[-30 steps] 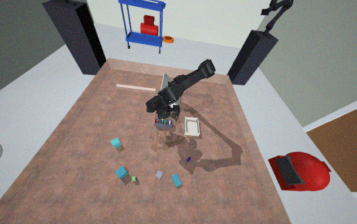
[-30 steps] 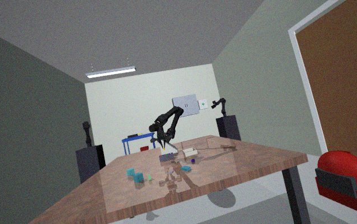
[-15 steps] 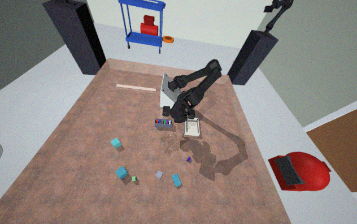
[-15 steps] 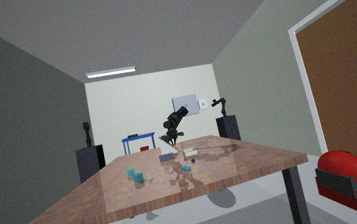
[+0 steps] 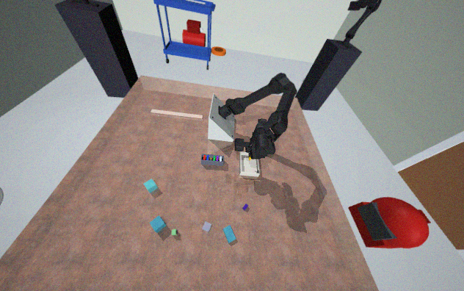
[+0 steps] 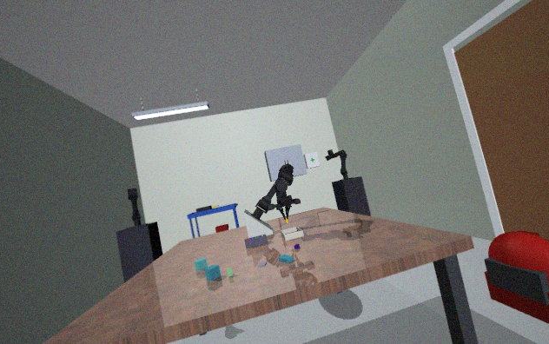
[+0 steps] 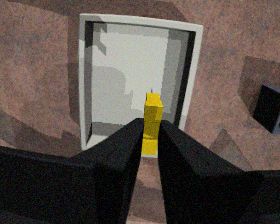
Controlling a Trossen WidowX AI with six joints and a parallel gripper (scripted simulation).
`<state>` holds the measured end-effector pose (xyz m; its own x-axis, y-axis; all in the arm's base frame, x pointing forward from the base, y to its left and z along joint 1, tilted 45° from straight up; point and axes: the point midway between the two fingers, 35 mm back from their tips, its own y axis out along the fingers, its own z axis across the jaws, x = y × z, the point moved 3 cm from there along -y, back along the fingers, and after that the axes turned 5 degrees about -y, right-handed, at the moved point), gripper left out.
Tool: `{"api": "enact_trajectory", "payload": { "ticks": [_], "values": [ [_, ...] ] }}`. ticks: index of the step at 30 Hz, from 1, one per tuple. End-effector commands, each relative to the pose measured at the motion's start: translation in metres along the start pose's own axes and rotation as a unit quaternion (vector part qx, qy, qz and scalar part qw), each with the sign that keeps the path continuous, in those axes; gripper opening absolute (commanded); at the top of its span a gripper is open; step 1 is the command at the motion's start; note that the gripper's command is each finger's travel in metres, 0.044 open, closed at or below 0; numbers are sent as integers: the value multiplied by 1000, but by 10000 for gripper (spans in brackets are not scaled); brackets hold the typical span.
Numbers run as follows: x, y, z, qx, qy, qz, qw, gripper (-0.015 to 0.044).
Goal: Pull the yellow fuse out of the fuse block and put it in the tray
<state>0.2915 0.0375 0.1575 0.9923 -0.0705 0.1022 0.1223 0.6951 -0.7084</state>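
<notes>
The yellow fuse (image 5: 249, 159) (image 6: 287, 221) (image 7: 152, 115) is upright between my fingertips, clear of the fuse block. My gripper (image 6: 287, 219) (image 7: 150, 127) is shut on it and hangs above the tray. The cream tray (image 5: 249, 177) (image 6: 294, 237) (image 7: 83, 85) lies under the fuse, which is over the end of the tray nearest the arm's base in the wrist view. The grey fuse block (image 5: 212, 163) (image 6: 256, 242) (image 7: 270, 111) stands beside the tray, with several other fuses in it. In the top view the arm hides my fingers.
The arm's slanted white base (image 5: 220, 132) (image 6: 257, 227) stands behind the block. Toward the front lie teal blocks (image 5: 150, 186) (image 5: 158, 224) (image 5: 229, 234), a green cube (image 5: 174, 232), a lilac block (image 5: 207, 226) and a small purple block (image 5: 245, 207). A pale strip (image 5: 176, 114) lies at the back left.
</notes>
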Motion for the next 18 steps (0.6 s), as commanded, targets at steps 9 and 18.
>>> {"api": "enact_trajectory", "payload": {
  "ticks": [9, 18],
  "values": [
    [-2, 6, 13, 4, 3, -1, 1000, 0],
    [-2, 21, 13, 4, 3, -1, 1000, 0]
  ]
}}
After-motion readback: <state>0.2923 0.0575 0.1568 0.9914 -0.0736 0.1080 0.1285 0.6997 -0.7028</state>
